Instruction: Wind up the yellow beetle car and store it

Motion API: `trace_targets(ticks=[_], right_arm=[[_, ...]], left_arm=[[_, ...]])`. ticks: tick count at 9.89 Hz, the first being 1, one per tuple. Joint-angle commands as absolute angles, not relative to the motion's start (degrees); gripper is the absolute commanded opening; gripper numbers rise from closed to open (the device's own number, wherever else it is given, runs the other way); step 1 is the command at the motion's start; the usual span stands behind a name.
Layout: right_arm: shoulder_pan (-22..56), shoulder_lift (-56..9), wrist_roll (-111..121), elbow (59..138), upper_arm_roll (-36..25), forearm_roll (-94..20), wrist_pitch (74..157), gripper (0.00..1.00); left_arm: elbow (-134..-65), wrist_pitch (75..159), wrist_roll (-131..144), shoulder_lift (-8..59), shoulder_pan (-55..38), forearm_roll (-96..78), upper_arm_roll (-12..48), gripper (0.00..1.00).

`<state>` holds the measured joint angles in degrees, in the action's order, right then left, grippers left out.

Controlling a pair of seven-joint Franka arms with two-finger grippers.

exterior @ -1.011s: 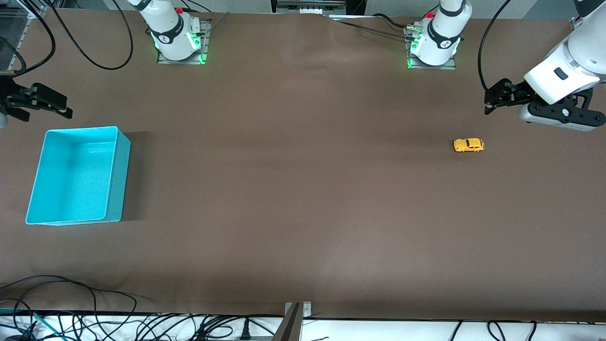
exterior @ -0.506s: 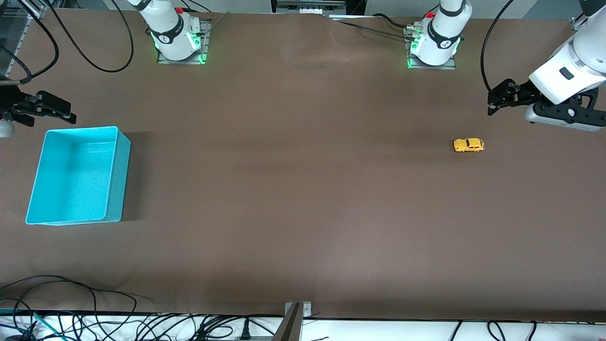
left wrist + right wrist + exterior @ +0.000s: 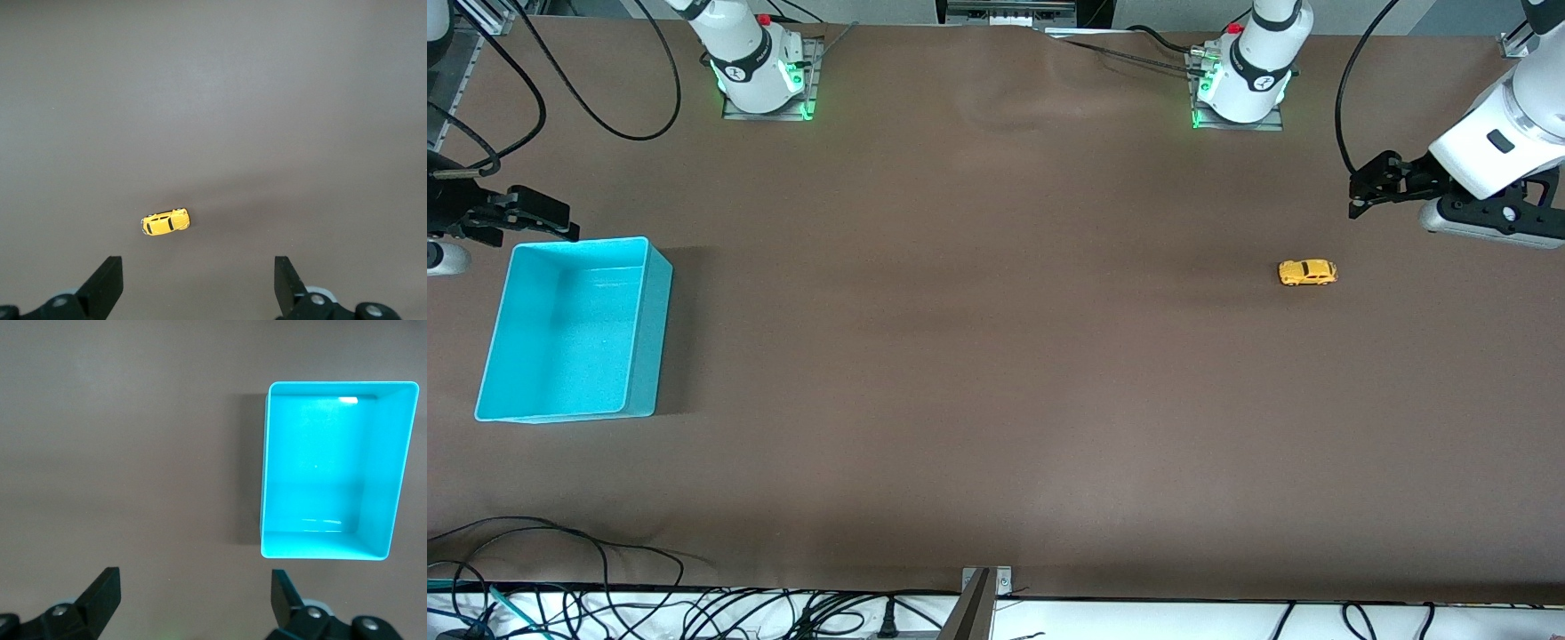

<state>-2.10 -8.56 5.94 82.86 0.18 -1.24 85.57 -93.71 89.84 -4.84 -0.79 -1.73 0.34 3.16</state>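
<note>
Car [image 3: 1307,272] sits untouched on the table [image 3: 996,373] toward the left arm's end, well apart from the bin [image 3: 654,329], with left gripper [image 3: 1360,191] spread and raised near it, likely for pickup, and right gripper [image 3: 551,222] spread, waiting beside the bin.

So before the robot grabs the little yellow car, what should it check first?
1. Yellow beetle car on its wheels, alone on the table: ok.
2. Left gripper open, holding nothing: ok.
3. Left gripper over the car: not ok, it is off toward the table's end.
4. Turquoise bin upright and empty: ok.
5. Right gripper open, up by the bin's rim: ok.
6. Car's wind-up part visible: cannot tell.
</note>
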Motion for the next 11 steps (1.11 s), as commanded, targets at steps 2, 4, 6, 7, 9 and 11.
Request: trace_targets(ticks=[2,4,6,7,9,11], right_arm=[[-2.46,-8.88,6.24,81.56,0.09,-0.88,85.25,1.0],[-2.37,-8.88,5.98,81.56,0.09,-0.97,85.25,1.0],[-2.37,-8.88,5.89,81.65,0.09,-0.97,85.17,1.0],[-2.37,-8.88,5.89,81.65,0.09,-0.97,84.9,1.0],[-2.46,-9.05,5.89,81.83,0.09,-0.97,84.99,1.0],[-2.46,-9.23,6.06,81.83,0.09,-0.97,84.99,1.0]], left_arm=[[-92.11,89.12,-6.06,0.09,-1.32,-0.35,3.08,1.0],[-92.02,89.12,-6.33,0.09,-0.44,-0.35,3.16,1.0],[-92.11,89.12,-6.24,0.09,-0.18,-0.35,3.08,1.0],[-92.11,89.03,-6.41,0.09,0.26,-0.26,2.99,1.0],[-91.94,89.12,-6.5,1.22,0.7,-0.35,2.99,1.0],[-91.93,89.12,-6.68,1.32,0.97,-0.35,2.99,1.0]])
